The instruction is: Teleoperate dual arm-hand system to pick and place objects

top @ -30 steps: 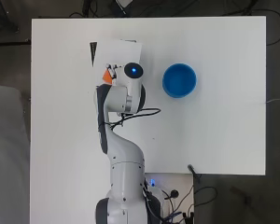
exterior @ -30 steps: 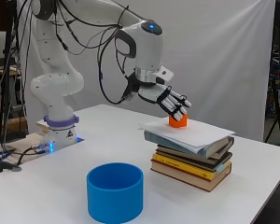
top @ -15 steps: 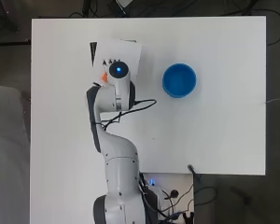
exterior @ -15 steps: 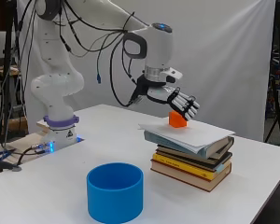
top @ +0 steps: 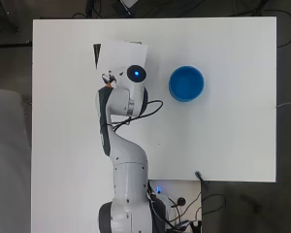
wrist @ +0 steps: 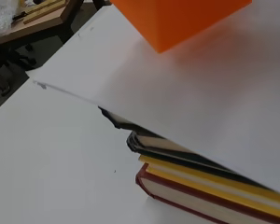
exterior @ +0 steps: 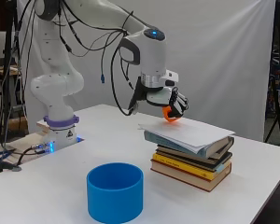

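Observation:
An orange block (exterior: 170, 115) sits at the top of a stack of books (exterior: 192, 158), on or just above the white sheet of paper (exterior: 189, 132) that covers them. My hand (exterior: 175, 101) is over the block with its fingers curled down round it. In the overhead view the arm hides most of the stack; only a sliver of the orange block (top: 106, 83) shows beside the hand (top: 108, 77), with the paper (top: 121, 55) beyond. The wrist view shows the orange block (wrist: 177, 18) tilted, close above the paper (wrist: 200, 93) and the book spines (wrist: 210, 186).
A blue round bowl (exterior: 115, 192) stands on the white table (exterior: 60, 186) in front of the stack; from overhead the bowl (top: 186, 83) lies to the right of the arm. The arm's cables (top: 145, 108) hang near the wrist.
The wrist has turned over the stack. The fingers, spread beside the block before, are now curled round it.

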Controlling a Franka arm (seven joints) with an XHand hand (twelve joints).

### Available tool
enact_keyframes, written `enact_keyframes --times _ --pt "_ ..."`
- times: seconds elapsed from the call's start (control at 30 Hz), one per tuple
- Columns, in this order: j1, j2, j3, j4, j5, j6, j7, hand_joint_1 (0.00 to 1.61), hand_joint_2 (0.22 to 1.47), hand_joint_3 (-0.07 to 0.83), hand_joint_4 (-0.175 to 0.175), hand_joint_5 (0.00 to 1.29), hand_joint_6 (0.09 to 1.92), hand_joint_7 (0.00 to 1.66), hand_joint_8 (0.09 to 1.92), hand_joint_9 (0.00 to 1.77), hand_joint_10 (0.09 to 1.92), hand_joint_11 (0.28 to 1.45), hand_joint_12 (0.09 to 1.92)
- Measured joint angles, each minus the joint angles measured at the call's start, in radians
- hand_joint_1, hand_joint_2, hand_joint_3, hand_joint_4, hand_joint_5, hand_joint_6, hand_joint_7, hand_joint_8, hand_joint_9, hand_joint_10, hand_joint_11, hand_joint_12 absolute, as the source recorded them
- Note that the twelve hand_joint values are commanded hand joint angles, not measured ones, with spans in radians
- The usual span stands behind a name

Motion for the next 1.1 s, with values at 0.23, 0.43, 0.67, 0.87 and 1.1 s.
enact_keyframes --times 0.23,0.43,0.67,0.87,1.1 --pt "-0.005 -0.1 -0.029 0.027 0.033 -0.043 0.002 0.85 1.29 -0.002 0.175 0.64 1.53 0.79 1.92 1.14 1.92 0.91 1.89" --pt "-0.015 -0.205 -0.053 0.06 -0.048 -0.011 0.015 0.87 1.28 -0.003 0.175 0.66 1.49 0.84 1.92 1.19 1.92 0.92 1.9" --pt "-0.035 -0.22 -0.128 0.208 -0.202 -0.067 0.09 0.87 1.28 -0.001 0.175 0.67 1.49 0.94 1.92 1.27 1.92 0.98 1.9" --pt "-0.058 -0.224 -0.27 0.24 -0.216 -0.103 0.092 0.89 1.26 -0.004 0.175 0.7 1.44 1.08 1.92 1.39 1.92 1.08 1.91" --pt "-0.075 -0.19 -0.385 0.228 -0.208 -0.117 0.108 0.91 1.23 -0.004 0.175 0.74 1.38 1.14 1.92 1.45 1.92 1.12 1.89"
